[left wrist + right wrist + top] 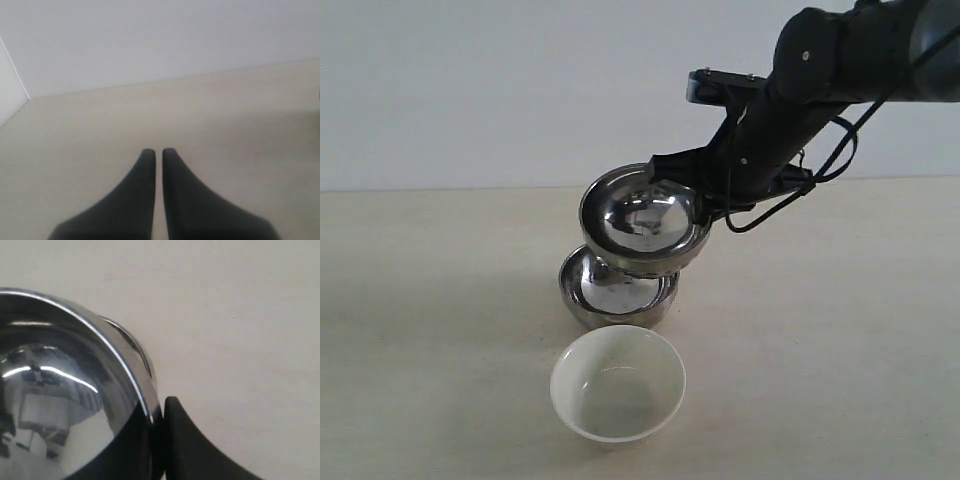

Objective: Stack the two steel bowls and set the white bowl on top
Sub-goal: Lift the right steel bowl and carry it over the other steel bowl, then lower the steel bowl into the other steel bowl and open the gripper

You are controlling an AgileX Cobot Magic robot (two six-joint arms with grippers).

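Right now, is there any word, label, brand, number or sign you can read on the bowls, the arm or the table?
No text can be read anywhere.
On the upper steel bowl: only blurred reflections, no letters.
On the lower steel bowl: no marking.
On the white bowl: plain, unmarked.
On the right arm and the right pincer: black, no label visible.
On the table: no print.

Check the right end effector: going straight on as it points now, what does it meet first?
Probably the lower shiny round steel bowl. The right end effector, shut on the rim of the tilted upper shiny steel bowl, points down toward it; depth is uncertain.
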